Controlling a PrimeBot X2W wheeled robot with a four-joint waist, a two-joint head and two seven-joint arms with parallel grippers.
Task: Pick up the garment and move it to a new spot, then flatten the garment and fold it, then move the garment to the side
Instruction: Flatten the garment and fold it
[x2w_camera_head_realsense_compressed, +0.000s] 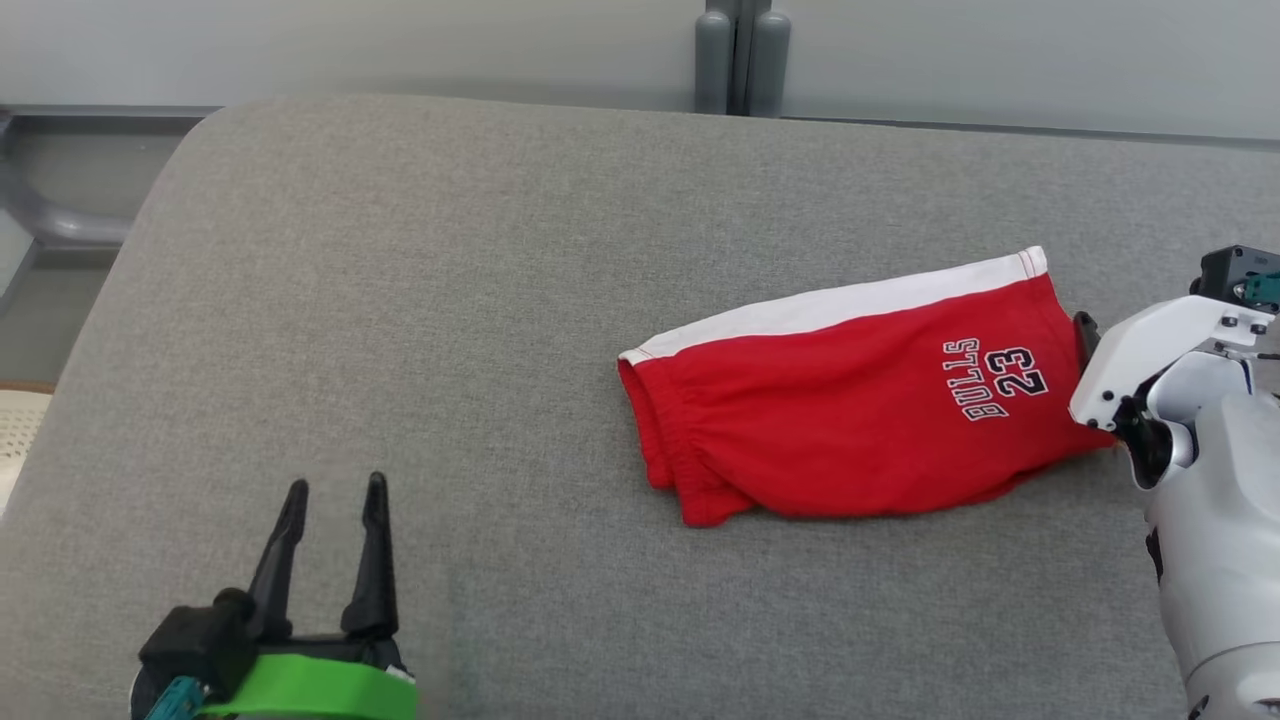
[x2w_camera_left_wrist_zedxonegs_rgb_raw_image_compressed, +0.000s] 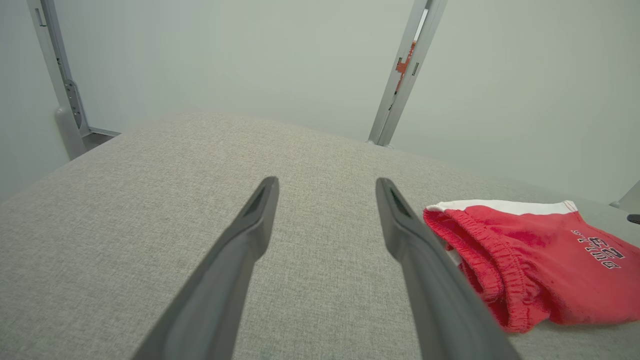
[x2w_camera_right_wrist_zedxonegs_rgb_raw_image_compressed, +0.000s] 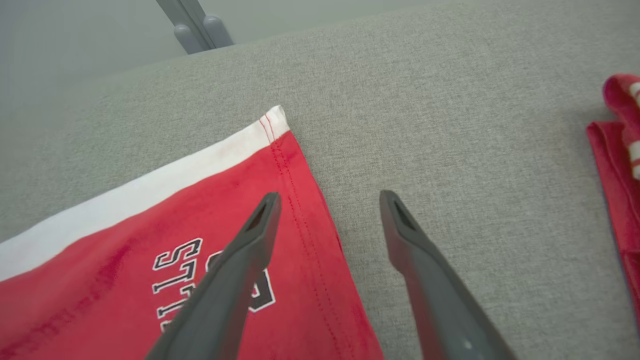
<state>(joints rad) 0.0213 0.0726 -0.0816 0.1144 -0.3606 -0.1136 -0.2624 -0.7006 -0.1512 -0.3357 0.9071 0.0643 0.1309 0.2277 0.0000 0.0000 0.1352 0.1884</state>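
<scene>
My fingers (x2w_camera_left_wrist_zedxonegs_rgb_raw_image_compressed: 220, 285) look like dark matt plastic, smooth — the shorts (x2w_camera_head_realsense_compressed: 850, 420) are soft red cloth with stitched hems, the cushion (x2w_camera_head_realsense_compressed: 400, 300) a coarse, matt grey weave.

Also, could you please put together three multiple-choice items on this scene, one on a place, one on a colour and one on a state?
1. In the head view, where do the red shorts lie from the left gripper?
A) between its fingers
B) to its right and farther off
C) to its left

2. What colour is the band along the shorts' edge?
A) blue
B) yellow
C) white

3. How does the right gripper stand?
A) open, at the shorts' hem
B) shut on the shorts
C) shut, far from the shorts

Answers:
1 B, the shorts lie apart from it on the grey surface, toward the right.
2 C, the strip beside the red is white.
3 A, its wrist view shows a wide gap between the fingers, one over the hem.
</scene>
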